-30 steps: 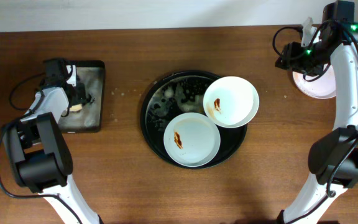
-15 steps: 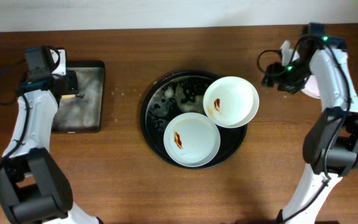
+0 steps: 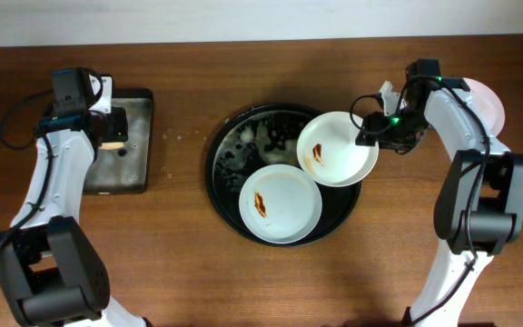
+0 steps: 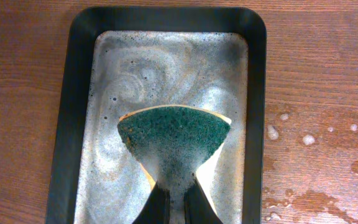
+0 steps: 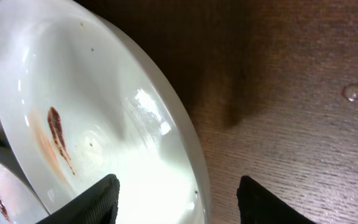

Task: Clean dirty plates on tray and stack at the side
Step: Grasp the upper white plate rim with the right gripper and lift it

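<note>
white plates (image 3: pixel 337 148), seemingly brown-red smears (image 3: pixel 315 154), black tray (image 3: pixel 211 169)

The left arm (image 3: pixel 55 171) is extended toward the upper left of the overhead frame, with the left gripper (image 3: pixel 110 138) pinched tight on a sponge (image 4: pixel 174 134). The right arm (image 3: pixel 457 113) is bent inward at the upper right, with the right gripper (image 3: pixel 370 134) held with its jaws apart.

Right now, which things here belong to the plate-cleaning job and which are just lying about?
Job: two smeared plates, round tray, sponge, sponge tray, plate set aside on the right.
Lying about: only spilled water drops.
</note>
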